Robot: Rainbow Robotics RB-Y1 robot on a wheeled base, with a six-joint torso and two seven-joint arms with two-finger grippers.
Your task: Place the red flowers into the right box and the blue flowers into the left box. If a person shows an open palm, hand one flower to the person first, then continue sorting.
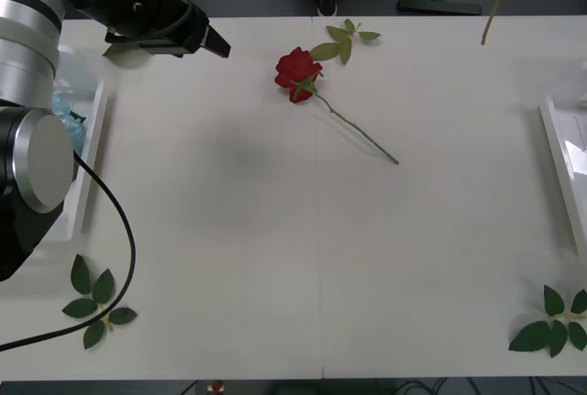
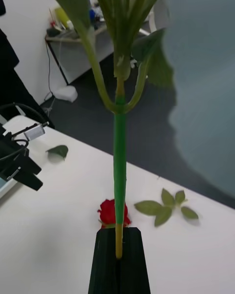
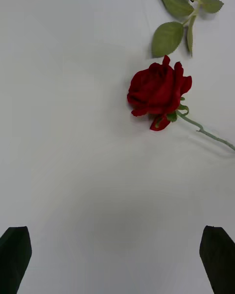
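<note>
Right wrist view: right hand (image 2: 117, 255) clamping perhaps a flower stem (image 2: 119, 161).

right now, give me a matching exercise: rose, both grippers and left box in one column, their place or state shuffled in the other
1. rose
2. left gripper
3. right gripper
4. left box

a. shut on a green stem
b. lying on the table beside a leaf sprig
c. open above the table
d. holds pale blue petals

Pairs: 1-b, 2-c, 3-a, 4-d
</note>
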